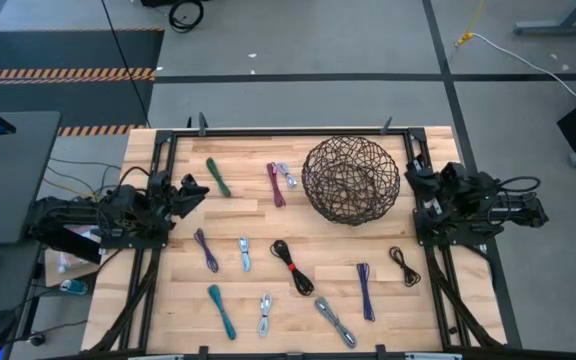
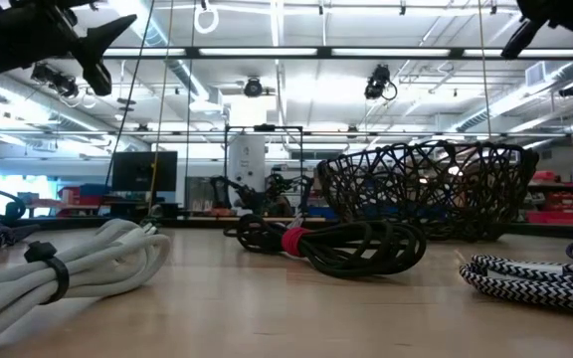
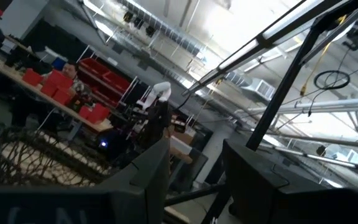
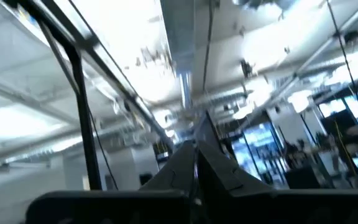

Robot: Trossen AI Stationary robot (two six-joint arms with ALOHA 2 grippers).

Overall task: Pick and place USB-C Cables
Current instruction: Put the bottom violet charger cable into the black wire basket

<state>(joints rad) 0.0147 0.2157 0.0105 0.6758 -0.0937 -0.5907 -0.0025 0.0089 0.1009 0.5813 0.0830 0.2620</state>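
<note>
With the USB-C Cables (image 1: 293, 267) scattered across the surface (image 1: 178, 290) before the basket (image 1: 351, 180), the left gripper (image 1: 196, 190), fingers spread, should descend squarely over one bundle; right gripper (image 1: 415, 178) fingers pressed together

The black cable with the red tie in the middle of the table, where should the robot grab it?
Probably at the red tie, around the middle of the black cable. The bundle lies flat and long on the wooden table, slanting, and the tie pinches the strands into its narrowest part. Coming straight down, with fingers across the bundle's width, looks best. The left gripper and right gripper both wait at the table's sides.
</note>
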